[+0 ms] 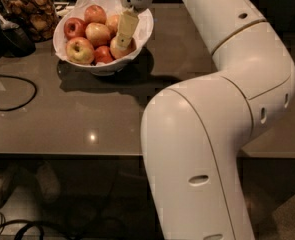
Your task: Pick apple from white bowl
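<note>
The white bowl point(143, 30), lined with crinkled white paper, stands at the table's back left and holds several apples. A pale yellow-orange apple with a reddish blush point(98, 33) lies in its middle. A dark red apple point(74, 27) is at the left and a yellow-green one point(80, 50) at the front. My gripper point(123, 40) reaches down into the bowl's right side, just right of the pale apple. Its tip is against an orange-red apple point(129, 49) by the right wall, which it partly hides.
My big white arm point(222, 119) fills the right half of the view. A glass jar of brown snacks point(29, 11) and a dark object point(7, 36) stand left of the bowl. A black cable point(17, 91) loops on the grey table point(87, 119). The table's front edge is near.
</note>
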`<state>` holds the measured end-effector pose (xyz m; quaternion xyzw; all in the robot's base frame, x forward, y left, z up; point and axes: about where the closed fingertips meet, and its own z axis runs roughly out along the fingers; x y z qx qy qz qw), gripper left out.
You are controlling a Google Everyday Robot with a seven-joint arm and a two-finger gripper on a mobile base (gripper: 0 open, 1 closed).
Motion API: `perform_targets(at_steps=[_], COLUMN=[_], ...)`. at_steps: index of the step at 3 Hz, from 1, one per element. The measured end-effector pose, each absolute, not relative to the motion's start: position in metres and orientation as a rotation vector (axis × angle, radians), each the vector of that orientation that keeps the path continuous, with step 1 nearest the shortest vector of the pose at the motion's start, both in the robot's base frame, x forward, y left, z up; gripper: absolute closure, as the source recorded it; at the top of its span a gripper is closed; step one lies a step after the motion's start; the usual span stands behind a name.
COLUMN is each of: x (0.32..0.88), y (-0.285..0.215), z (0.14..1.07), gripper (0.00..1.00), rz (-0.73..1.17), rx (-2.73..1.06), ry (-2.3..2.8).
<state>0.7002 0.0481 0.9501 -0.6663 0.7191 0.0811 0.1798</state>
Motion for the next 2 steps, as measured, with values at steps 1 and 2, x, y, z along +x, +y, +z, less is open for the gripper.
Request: perform_targets(at_steps=[1, 2], x=[0.7043, 0.7073], y=[0.0515, 0.0525], z=[0.9471, 0.9382], gripper=[0.32, 0.32], rz=[0.228, 0.244], rx=[-1.888, -1.885], ry=[2.031, 2.051])
